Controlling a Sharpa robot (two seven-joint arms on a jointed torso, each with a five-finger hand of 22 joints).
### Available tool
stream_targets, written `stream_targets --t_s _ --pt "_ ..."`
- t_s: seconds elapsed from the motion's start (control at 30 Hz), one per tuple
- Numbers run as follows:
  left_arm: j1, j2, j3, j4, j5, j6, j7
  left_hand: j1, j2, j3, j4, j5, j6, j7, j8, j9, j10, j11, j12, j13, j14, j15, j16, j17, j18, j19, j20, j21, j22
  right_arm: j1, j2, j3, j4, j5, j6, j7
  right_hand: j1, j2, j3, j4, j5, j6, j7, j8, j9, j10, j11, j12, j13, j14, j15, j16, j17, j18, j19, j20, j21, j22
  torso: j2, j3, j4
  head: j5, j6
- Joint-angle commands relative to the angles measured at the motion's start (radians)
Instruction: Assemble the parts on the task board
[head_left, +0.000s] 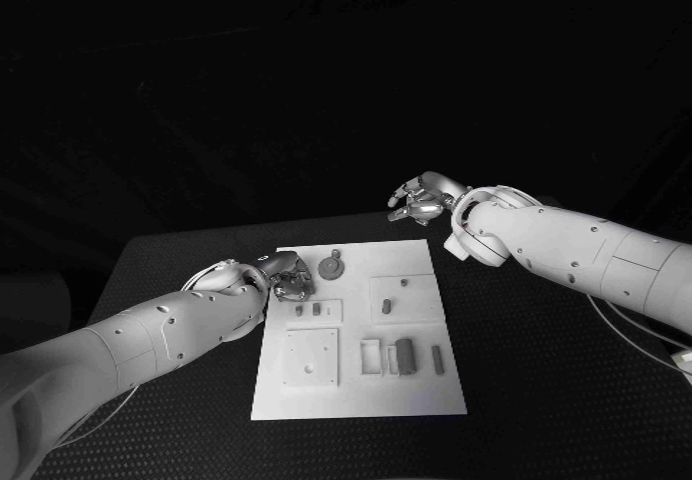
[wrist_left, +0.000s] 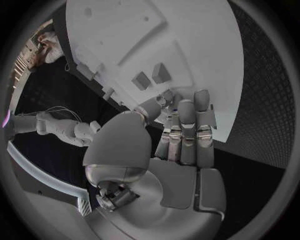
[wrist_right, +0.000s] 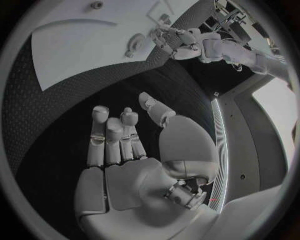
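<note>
Black counter (head_left: 548, 380) carries the white task board (head_left: 361, 390) at its middle. Left hand (head_left: 284, 277) sits at the board's far left edge, fingers curled, whether it holds anything I cannot tell. Right hand (head_left: 420, 200) hovers beyond the far right corner, released. Small parts (head_left: 405, 353) lie near the board's right edge: likely light, rigid, slippery; pinch by the long sides.

A flat rectangular task board (head_left: 418, 385) lies at the middle of a table (head_left: 548, 380), with small parts (head_left: 405, 353) set in a row on its near half and a round keyed piece (head_left: 332, 267) near its far left corner. The left hand (head_left: 286, 277) sits at the board's left edge (beside that piece), while the right hand (head_left: 423, 199) hangs beyond the far right corner.
</note>
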Motion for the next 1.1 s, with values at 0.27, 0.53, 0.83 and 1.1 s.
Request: stream_targets --t_s 0.27,0.53,0.83,1.1 --pt "-0.002 -0.016 -0.001 -0.014 0.01 -0.007 -0.007 0.001 -0.015 -0.008 0.0 -0.006 -0.008 0.003 -0.001 0.001 -0.015 0.002 -0.006 0.003 -0.007 0.003 0.004 -0.002 0.046 -0.006 0.008 0.002 0.023 0.0 -0.008 0.0 0.0 0.0 0.011 0.011 0.003 0.003 0.003 -0.003 0.006 0.068 0.057 -0.014 -0.004 -0.109 0.04 0.0 -0.003 -0.008 0.007 -0.006 -0.001 0.016 -0.006 0.001 -0.008 0.015 0.0 -0.0001 0.0001 -0.001 0.003" --pt "0.009 -0.057 0.008 -0.053 0.355 0.034 -0.015 -0.008 -0.002 -0.002 0.002 -0.006 0.039 -0.007 0.033 0.018 -0.049 0.017 -0.005 0.01 -0.06 0.019 -0.028 -0.02 0.039 -0.057 0.026 -0.028 0.017 -0.006 -0.028 0.0 0.011 -0.076 0.03 0.039 0.055 -0.009 0.012 -0.011 0.006 0.052 0.064 -0.02 -0.003 -0.127 0.047 -0.075 -0.071 -0.042 0.014 -0.054 -0.031 0.016 -0.044 0.015 -0.034 0.012 -0.001 0.001 -0.0011 -0.005 0.009" --pt "0.057 -0.139 0.019 -0.019 0.646 0.167 -0.014 -0.057 0.016 -0.011 0.003 -0.007 0.041 -0.013 0.045 0.03 0.024 0.001 0.027 0.05 -0.111 0.012 -0.162 -0.087 0.009 -0.128 0.037 -0.124 -0.032 -0.028 -0.102 -0.004 0.103 -0.19 0.076 0.059 0.13 -0.006 0.024 -0.013 0.005 0.016 0.091 -0.038 -0.021 -0.097 0.081 -0.469 -0.413 -0.053 0.049 -0.13 -0.087 0.016 -0.078 0.044 -0.084 0.003 -0.001 -0.0004 0.001 -0.021 0.016" --pt "0.076 -0.227 0.031 0.082 1.003 0.247 0.025 -0.084 0.003 -0.035 0.003 -0.014 -0.002 -0.002 0.036 0.034 -0.052 0.038 -0.007 0.032 -0.2 0.092 -0.395 -0.159 -0.023 -0.243 0.095 -0.282 -0.141 -0.049 -0.133 -0.013 0.126 -0.427 0.066 0.065 0.153 -0.014 0.014 -0.012 0.006 0.026 0.089 -0.028 -0.052 -0.016 0.113 -0.764 -0.64 -0.017 0.075 -0.131 -0.106 0.016 -0.046 0.037 -0.093 0.005 -0.001 -0.0019 0.0034 -0.025 0.025"
